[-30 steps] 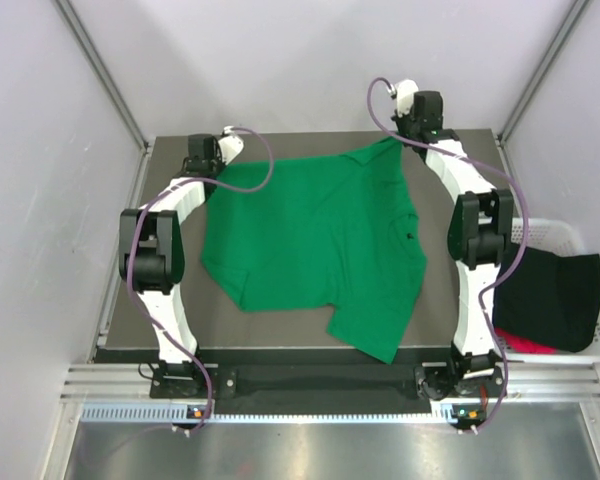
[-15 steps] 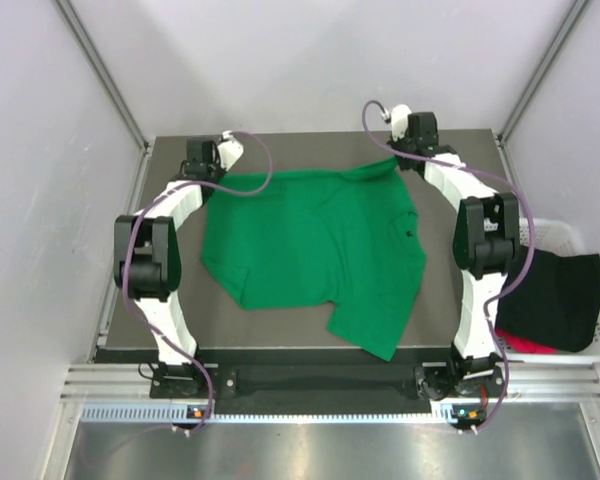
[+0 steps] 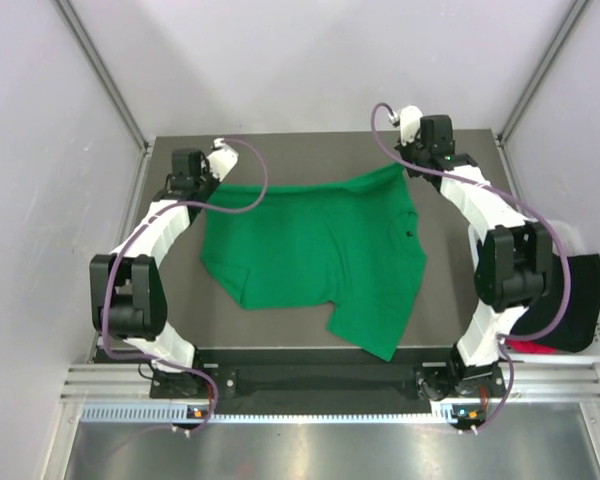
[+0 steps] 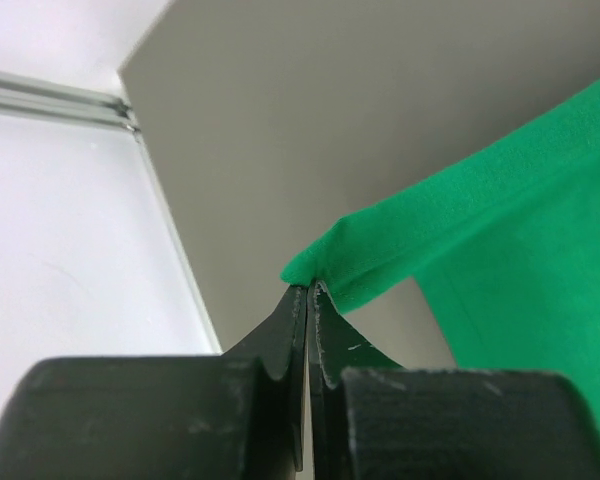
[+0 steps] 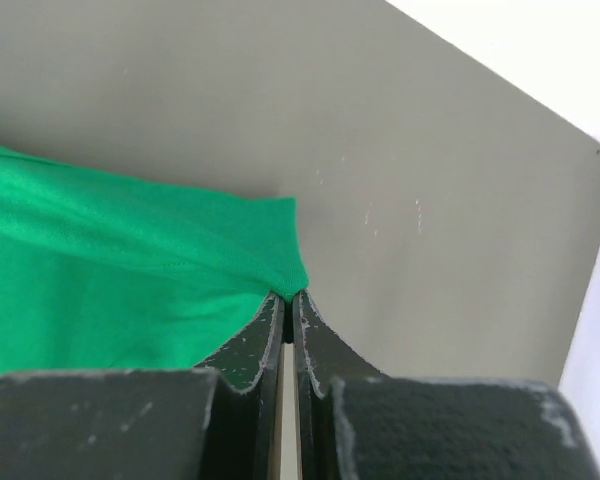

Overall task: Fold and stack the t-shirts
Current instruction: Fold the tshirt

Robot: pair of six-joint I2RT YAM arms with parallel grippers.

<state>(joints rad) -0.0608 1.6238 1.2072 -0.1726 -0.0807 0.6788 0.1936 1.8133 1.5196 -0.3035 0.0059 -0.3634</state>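
Top external: the green t-shirt [image 3: 310, 245] is pinched at ten and one o'clock by the left gripper [image 4: 308, 290] and the right gripper [image 5: 288, 297]; its far edge is moving toward the robot, and even tension is needed next.

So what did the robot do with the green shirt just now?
The left gripper and the right gripper came nearer the robot, pulling the far edge of the green t-shirt straighter. Both stay shut on its far corners. The shirt's near half and the black t-shirt did not move.
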